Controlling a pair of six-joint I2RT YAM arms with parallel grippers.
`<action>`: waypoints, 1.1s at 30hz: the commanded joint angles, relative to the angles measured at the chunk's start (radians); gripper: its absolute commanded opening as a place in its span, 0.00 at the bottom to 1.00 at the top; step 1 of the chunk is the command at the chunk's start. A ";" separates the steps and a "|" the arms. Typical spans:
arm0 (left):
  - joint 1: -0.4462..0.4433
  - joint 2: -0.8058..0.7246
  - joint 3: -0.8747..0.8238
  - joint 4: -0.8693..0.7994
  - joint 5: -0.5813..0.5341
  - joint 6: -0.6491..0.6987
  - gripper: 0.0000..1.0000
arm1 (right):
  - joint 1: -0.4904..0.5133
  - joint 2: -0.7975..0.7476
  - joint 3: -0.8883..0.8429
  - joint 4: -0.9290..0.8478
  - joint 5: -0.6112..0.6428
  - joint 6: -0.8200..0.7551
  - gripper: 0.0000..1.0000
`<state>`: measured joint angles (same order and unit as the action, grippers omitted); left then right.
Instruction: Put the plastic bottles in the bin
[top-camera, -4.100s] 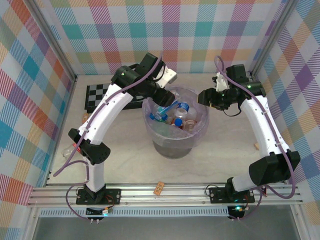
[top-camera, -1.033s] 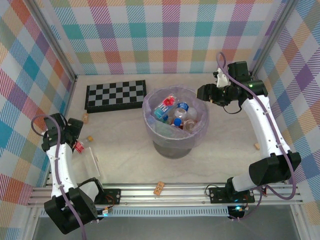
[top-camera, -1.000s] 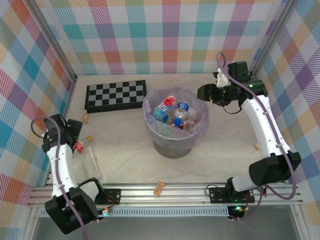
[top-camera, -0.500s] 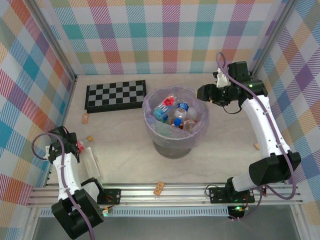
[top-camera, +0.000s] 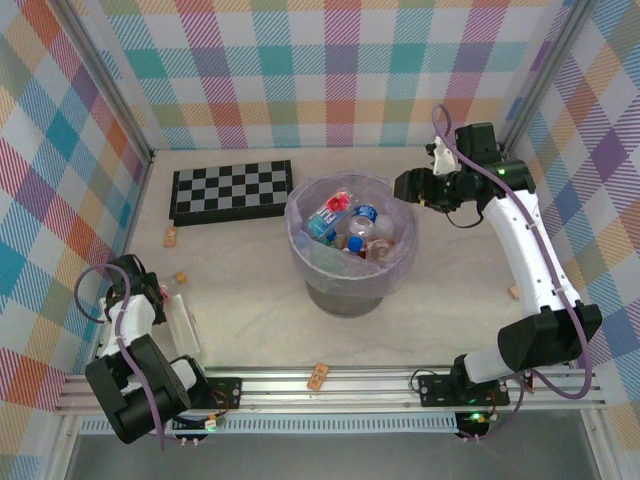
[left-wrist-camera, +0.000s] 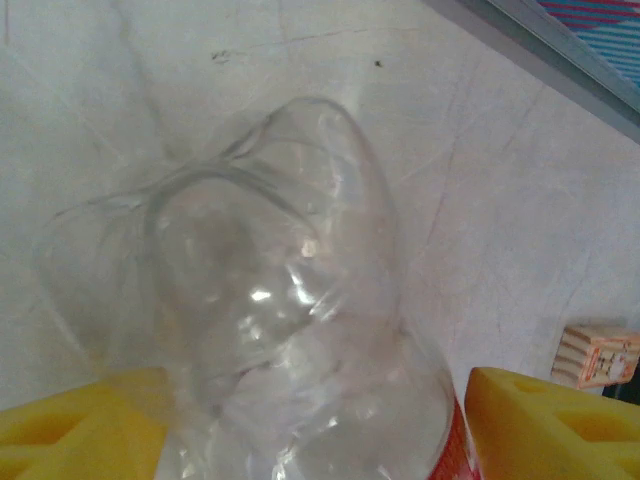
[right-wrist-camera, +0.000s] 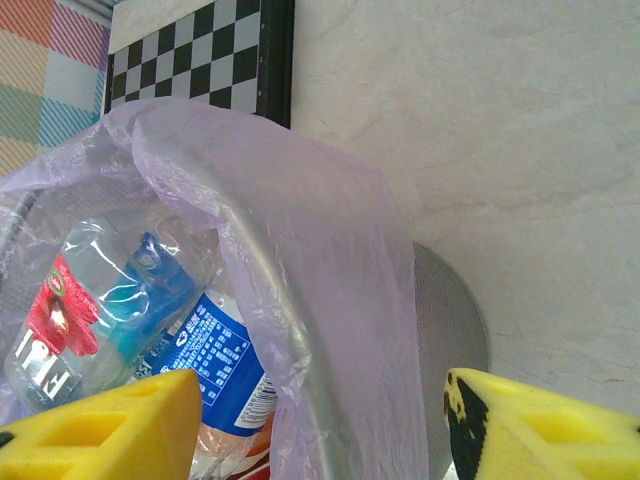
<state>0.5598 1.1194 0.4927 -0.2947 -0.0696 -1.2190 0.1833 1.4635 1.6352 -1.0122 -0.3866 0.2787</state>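
Note:
A clear, crumpled plastic bottle (top-camera: 181, 324) with a red label lies on the table at the near left. My left gripper (top-camera: 157, 300) is down at its label. In the left wrist view the bottle (left-wrist-camera: 280, 320) sits between the yellow fingers of the left gripper (left-wrist-camera: 315, 425); the left finger touches it and a thin gap shows at the right finger (left-wrist-camera: 545, 420). The bin (top-camera: 345, 295), grey with a lilac bag, holds several bottles (top-camera: 350, 228). My right gripper (top-camera: 405, 187) hovers open over the bin's right rim, the bag (right-wrist-camera: 330, 260) between its fingers (right-wrist-camera: 110, 420), untouched.
A chequered board (top-camera: 232, 190) lies at the back left. Small tan corks sit on the table (top-camera: 170, 237) (top-camera: 181, 277) (top-camera: 513, 293) and one on the front rail (top-camera: 319, 376). The bottle's orange cap lies right beside the left gripper. The left wall is close.
The left arm has folded down and drawn back toward the near left, and its jaws have opened wider around the clear bottle. The right arm has not moved.

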 joint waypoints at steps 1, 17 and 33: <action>0.015 0.006 -0.019 0.045 -0.007 -0.004 0.69 | -0.001 0.007 -0.008 -0.017 -0.002 -0.010 0.65; 0.015 -0.081 0.033 -0.059 0.012 0.063 0.49 | -0.001 0.003 -0.015 -0.008 -0.011 -0.003 0.66; -0.055 0.059 0.419 -0.314 0.505 0.741 0.37 | -0.002 -0.072 -0.074 0.116 0.033 0.066 0.65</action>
<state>0.5392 1.1244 0.8322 -0.4915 0.2733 -0.7013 0.1833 1.4464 1.5822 -0.9497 -0.3740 0.3161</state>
